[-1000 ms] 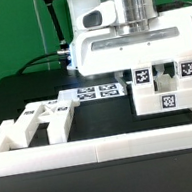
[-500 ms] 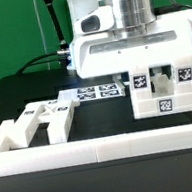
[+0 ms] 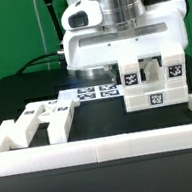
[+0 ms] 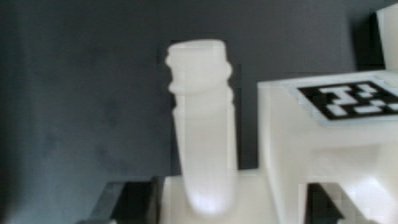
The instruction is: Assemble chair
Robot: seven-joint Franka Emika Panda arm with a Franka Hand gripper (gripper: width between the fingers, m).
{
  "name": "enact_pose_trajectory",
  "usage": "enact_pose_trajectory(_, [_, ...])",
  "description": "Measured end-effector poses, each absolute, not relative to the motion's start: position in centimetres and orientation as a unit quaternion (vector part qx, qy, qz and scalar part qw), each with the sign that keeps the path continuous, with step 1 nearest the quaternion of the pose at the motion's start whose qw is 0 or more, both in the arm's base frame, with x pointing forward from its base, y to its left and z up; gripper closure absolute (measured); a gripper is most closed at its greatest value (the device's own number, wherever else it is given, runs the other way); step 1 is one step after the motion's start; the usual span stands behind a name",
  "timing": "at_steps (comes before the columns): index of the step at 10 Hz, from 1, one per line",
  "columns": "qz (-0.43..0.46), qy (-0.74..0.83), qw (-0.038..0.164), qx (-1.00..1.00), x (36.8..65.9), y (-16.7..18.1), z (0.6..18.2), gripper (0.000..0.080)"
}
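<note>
Over the black table (image 3: 13, 98), behind the low border wall (image 3: 102, 146), the arm (image 3: 117, 1) has carried the part-built chair (image 3: 153, 97) toward the exterior view's left and a shade higher than half a second ago, so it is now nearer the marker board (image 3: 91, 92) and the loose chair pieces (image 3: 42, 118). The gripper (image 3: 150, 68) stays clamped on an upright post (image 4: 201, 120) of that assembly, jaws close on either side of it; I judge this a repositioning carry, with the loose pieces yet to be joined

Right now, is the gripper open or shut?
Shut on the chair part. In the wrist view, the white piece fills the gap between the jaws of the gripper.
</note>
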State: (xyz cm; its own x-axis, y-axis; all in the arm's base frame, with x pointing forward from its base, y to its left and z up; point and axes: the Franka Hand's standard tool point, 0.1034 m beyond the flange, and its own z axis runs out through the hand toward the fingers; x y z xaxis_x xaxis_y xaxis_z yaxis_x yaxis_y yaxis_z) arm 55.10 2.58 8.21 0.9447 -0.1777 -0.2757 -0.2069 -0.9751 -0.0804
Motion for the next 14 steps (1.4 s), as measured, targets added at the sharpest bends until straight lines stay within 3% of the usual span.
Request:
enact_pose_trajectory(6, [0.263,0.125,0.057,-0.955,52.9,2.0,9.0,0.0468])
enact_pose_trajectory(14, [0.399,0.149,0.055,-0.903,51.5,0.7,7.7,0.0468])
